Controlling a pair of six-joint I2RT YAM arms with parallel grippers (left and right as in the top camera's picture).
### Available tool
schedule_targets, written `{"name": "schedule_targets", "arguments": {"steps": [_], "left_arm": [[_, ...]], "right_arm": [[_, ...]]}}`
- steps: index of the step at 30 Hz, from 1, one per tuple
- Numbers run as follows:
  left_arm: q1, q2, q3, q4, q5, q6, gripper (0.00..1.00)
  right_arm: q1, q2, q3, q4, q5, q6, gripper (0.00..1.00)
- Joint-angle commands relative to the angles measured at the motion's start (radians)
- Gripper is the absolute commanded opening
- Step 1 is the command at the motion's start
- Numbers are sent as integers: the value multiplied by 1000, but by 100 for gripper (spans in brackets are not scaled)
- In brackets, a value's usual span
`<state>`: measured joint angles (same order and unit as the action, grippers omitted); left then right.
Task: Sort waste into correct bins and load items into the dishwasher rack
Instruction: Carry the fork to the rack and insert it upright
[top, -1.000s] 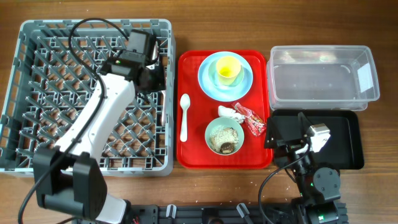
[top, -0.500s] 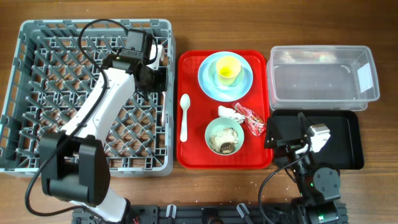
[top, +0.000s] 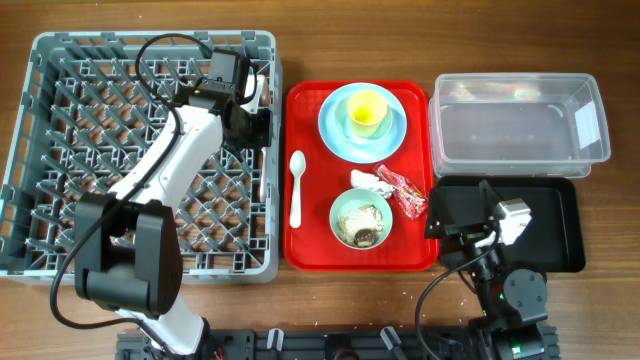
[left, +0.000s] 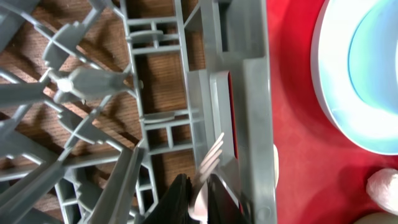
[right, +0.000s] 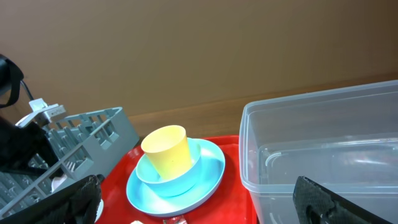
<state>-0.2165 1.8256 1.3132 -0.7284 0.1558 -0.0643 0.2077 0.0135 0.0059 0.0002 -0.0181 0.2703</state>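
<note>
White plastic shows between the nearly closed fingers of the left hand (top: 247, 112): it pinches the fork (left: 208, 163), tines up against the inner face of the grey dishwasher rack (top: 150, 40) at its right wall, near the far corner. The left arm stretches diagonally across the rack; against a second ago its elbow has drawn in and the hand has lowered, while the right arm has not moved. The right hand (right: 202, 202) hangs over the black tray (top: 560, 230), fingers spread wide, holding nothing. On the red tray (top: 310, 250) the light blue plate (top: 335, 135) carries the light blue bowl (right: 180, 180) with the yellow cup (top: 366, 108) inside. Nearby lie the white spoon (top: 296, 185), the paper wad (top: 368, 181) and the red wrapper (top: 408, 192). The pale green bowl (top: 340, 215) holds white grains (top: 355, 215) and brown bits (top: 366, 236). Beside it on the tabletop stands the clear tub (top: 520, 160).
</note>
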Motion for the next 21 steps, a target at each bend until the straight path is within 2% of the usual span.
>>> {"name": "schedule_targets", "arguments": {"steps": [1,14,21], "left_arm": [[-2,10,-23,8,18,12,10],[-1,9,-52,40,15,4,4],[-1,-19,33,36,-13,-20,4]], "right_arm": [[-2,-3,-1,6,9,-6,100],[-2,-3,-1,6,9,-6,100],[-2,-3,-1,6,9,-6,100]]}}
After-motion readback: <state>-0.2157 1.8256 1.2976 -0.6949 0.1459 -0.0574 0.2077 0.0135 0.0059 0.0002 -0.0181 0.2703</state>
